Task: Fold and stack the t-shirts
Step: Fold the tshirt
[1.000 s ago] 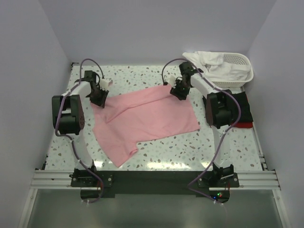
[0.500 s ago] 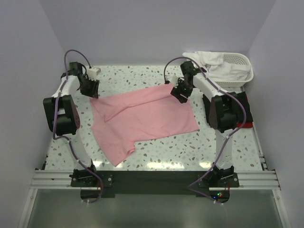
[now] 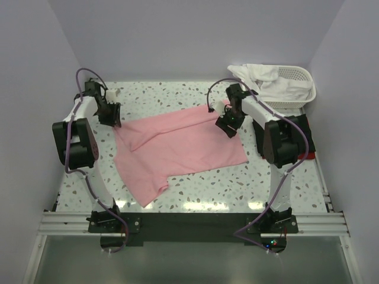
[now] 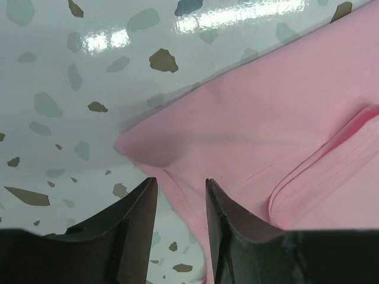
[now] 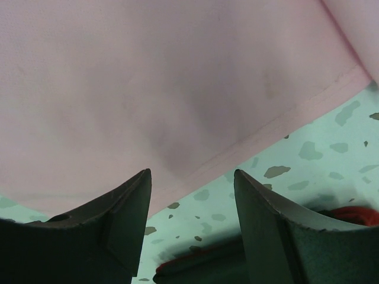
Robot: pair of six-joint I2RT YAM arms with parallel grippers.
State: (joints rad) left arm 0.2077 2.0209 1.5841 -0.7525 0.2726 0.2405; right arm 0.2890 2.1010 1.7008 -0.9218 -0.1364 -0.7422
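At far-left corner of pink t-shirt (image 3: 183, 145): L pincer (image 4: 180, 184), fingers part open w/ a ridge of pink cloth running between them. Judged not clamped on that corner, tips low over bench (image 3: 166, 94).
- Change, L: over the last sec the arm has swung outward to the left & farther from its base. The rumpled fold that lay on that side is still there.
- R pincer (image 5: 192, 174): fingers wide apart, holding nothing, poised over the shirt's right hem, speckled bench showing past the edge.
- Change, R: shifted a little nearer along that hem, off the far-right corner. Cloth there looks unmoved.
- Pink t-shirt, position: spread across mid-bench between both arms, one part trailing toward near-left. Not yet folded.
- Other items: white shirt (image 3: 260, 77) heaped in basket (image 3: 302, 74), far right; black-and-red pile (image 3: 305, 133) beside R arm, partly hidden.
- Meaning: flattening step, prob. still under way. Shirt is no wider or smoother, not yet ready for a first fold. R side likely needs a grip on the hem first.
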